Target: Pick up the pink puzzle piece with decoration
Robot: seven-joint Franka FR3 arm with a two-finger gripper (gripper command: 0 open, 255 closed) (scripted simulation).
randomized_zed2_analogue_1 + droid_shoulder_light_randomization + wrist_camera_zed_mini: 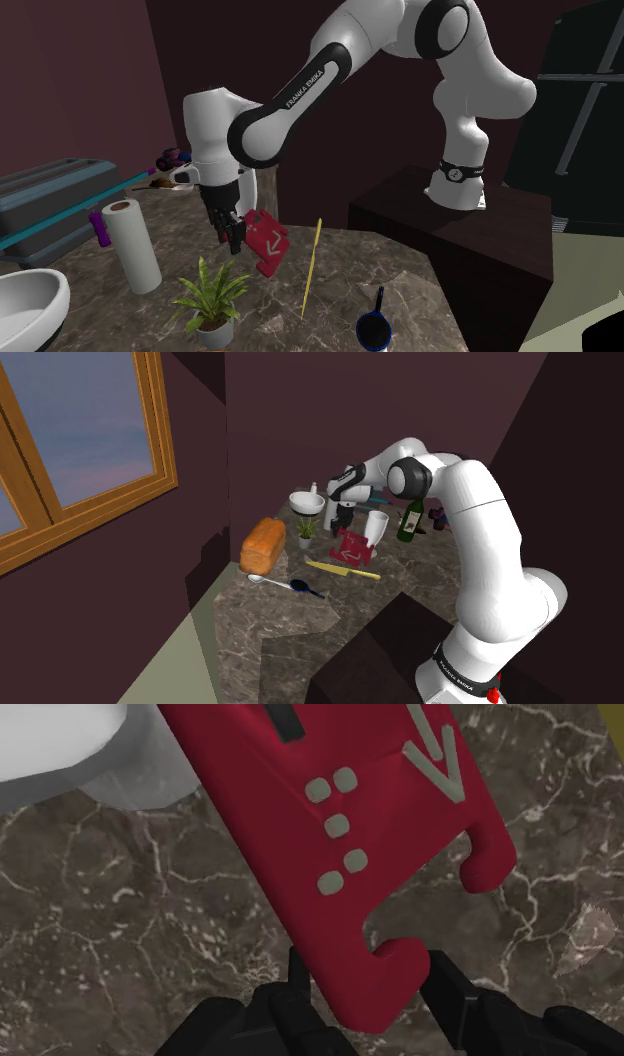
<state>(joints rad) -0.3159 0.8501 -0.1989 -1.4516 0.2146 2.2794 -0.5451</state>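
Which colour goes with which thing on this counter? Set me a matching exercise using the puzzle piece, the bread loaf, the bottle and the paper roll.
Things:
1. puzzle piece
2. bread loaf
3. bottle
4. paper roll

Colours:
A. white
B. dark red with pale markings
C. green
D. orange-brown

Right pairs: 1-B, 2-D, 3-C, 4-A.
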